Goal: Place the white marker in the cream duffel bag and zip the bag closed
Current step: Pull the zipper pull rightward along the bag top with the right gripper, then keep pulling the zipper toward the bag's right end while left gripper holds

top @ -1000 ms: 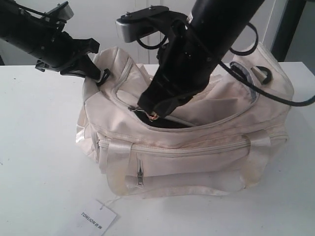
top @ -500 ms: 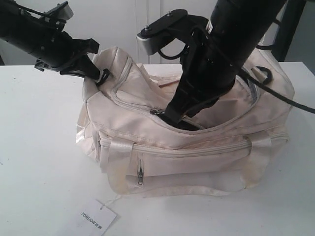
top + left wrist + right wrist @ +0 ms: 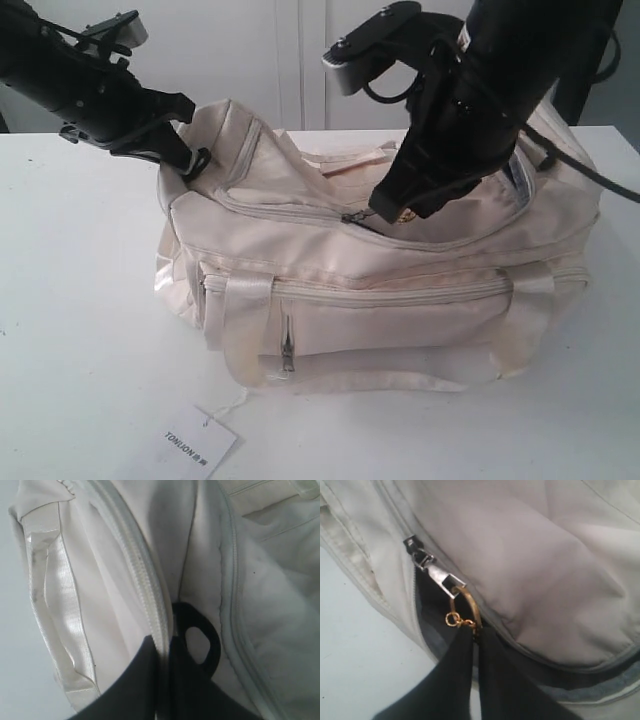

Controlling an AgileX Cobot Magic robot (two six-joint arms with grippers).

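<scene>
My right gripper [image 3: 476,630], clamped on the pull [image 3: 461,609], has drawn it further along the bag's [image 3: 400,300] top; left gripper [image 3: 188,160] pinches the bag's end; a gap remains

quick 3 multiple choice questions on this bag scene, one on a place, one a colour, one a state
1. Where is the paper tag?
A. on the table, outside the cream duffel bag
B. inside the bag
C. in a gripper

2. What colour is the chain pull?
A. gold
B. red
C. blue

3. How is the top zipper?
A. fully open
B. partly closed
C. fully closed

Answers:
1. A, the tag lies flat on the table.
2. A, gold links show where the right gripper pinches.
3. B, a dark gap remains beyond the slider.
</scene>
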